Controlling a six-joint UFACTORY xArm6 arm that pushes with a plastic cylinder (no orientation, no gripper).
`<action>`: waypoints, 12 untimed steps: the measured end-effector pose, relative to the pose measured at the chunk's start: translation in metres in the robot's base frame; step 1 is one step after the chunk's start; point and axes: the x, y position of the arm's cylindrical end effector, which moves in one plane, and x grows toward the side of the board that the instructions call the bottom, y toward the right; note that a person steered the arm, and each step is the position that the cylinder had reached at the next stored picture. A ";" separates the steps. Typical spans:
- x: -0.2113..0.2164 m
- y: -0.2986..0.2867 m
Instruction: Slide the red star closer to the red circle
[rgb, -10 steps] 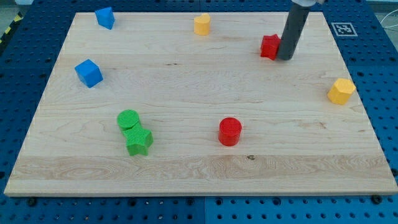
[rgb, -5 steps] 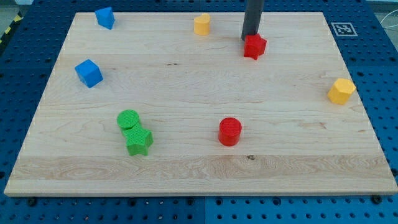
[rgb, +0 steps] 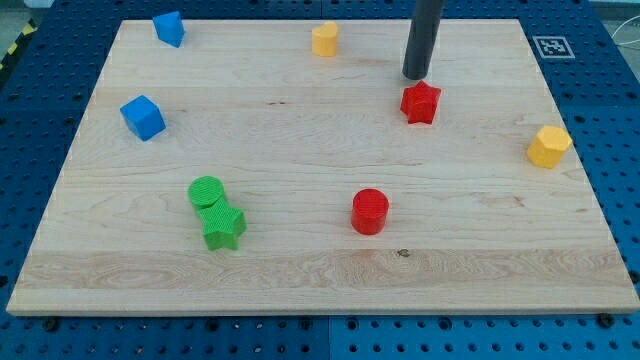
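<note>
The red star (rgb: 421, 103) lies on the wooden board (rgb: 300, 260) at the upper right of the middle. The red circle (rgb: 370, 211) stands lower down, a little to the left of the star and well apart from it. My tip (rgb: 416, 77) is just above the star toward the view's top, close to its upper edge. The dark rod rises from there out of the view's top.
A yellow block (rgb: 324, 39) sits near the top centre and a yellow hexagon (rgb: 548, 146) at the right edge. A blue cube and a blue triangle are at the upper left. A green circle (rgb: 207, 192) touches a green star (rgb: 223, 226) at the lower left.
The rod went from the star's right side round to above it. The red star has slid first left, then down toward the view's bottom, nearer the red circle.
</note>
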 end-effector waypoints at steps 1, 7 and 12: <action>0.039 -0.010; 0.040 -0.101; 0.128 -0.041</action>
